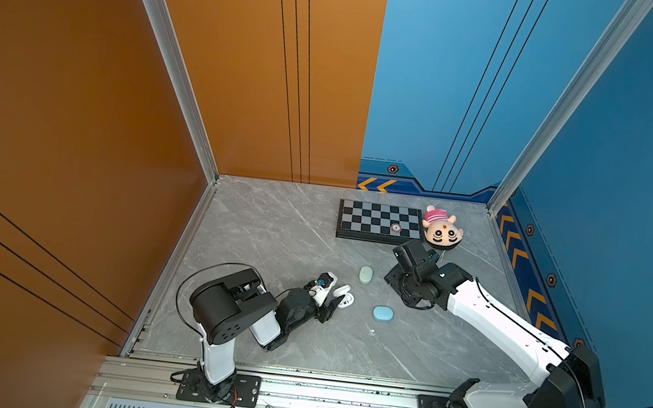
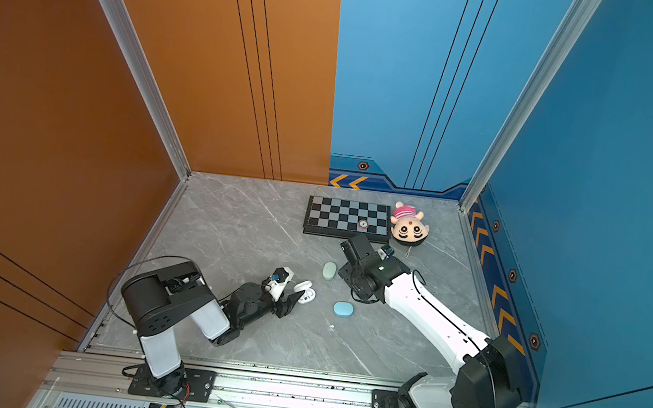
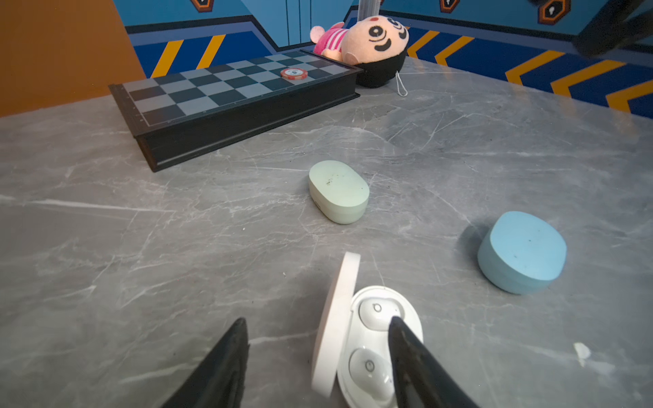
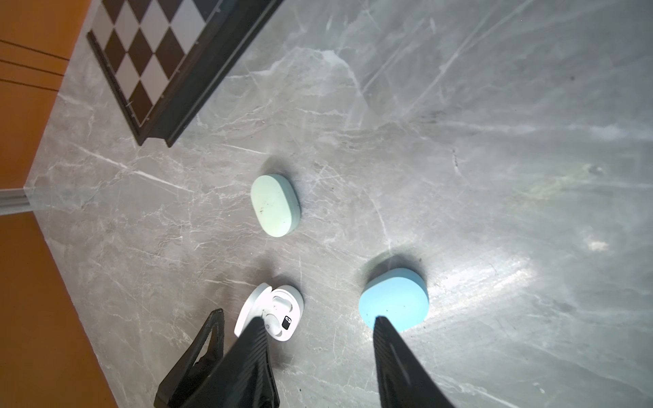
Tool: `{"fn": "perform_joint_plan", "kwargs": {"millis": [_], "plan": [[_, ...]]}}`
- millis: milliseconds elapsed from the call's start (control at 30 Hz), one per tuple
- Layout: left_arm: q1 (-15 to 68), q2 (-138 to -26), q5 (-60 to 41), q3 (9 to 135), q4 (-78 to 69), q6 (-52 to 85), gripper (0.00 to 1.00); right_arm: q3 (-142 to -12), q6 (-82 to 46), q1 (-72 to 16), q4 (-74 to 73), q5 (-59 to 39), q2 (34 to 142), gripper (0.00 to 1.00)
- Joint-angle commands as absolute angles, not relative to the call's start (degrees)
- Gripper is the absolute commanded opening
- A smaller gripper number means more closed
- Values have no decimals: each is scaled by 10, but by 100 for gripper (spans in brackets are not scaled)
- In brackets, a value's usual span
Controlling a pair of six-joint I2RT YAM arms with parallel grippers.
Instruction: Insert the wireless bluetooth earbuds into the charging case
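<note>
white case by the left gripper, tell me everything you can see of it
The white case is a glossy rounded oval, plastic by its look, lying open on the grey marble table. Its lid stands nearly upright, hinged along one long side. Two white earbuds sit in wells in the base. One finger of the open left gripper hangs over the base; whether it touches cannot be told. The green case and blue case lie apart from it.
</note>
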State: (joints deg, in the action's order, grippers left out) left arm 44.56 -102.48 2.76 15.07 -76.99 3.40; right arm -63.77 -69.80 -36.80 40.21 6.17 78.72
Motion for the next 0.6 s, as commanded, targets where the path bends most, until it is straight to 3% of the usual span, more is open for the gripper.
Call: {"fn": "perform_joint_plan", "kwargs": {"millis": [0, 133, 167, 200, 300, 567], "plan": [[440, -963, 46, 124, -794, 49, 77, -689, -566, -376, 424, 65, 812, 58], [429, -823, 53, 102, -702, 69, 90, -722, -523, -387, 421, 47, 858, 68], [428, -775, 55, 106, -641, 68, 98, -731, -516, -392, 419, 43, 874, 69], [428, -720, 56, 116, -563, 64, 99, -742, -508, -398, 419, 43, 891, 71], [425, -590, 69, 163, -340, 41, 98, -771, -488, -422, 418, 47, 940, 75], [378, -388, 58, 183, -90, 23, 98, -867, -446, -454, 417, 49, 1078, 76]]}}
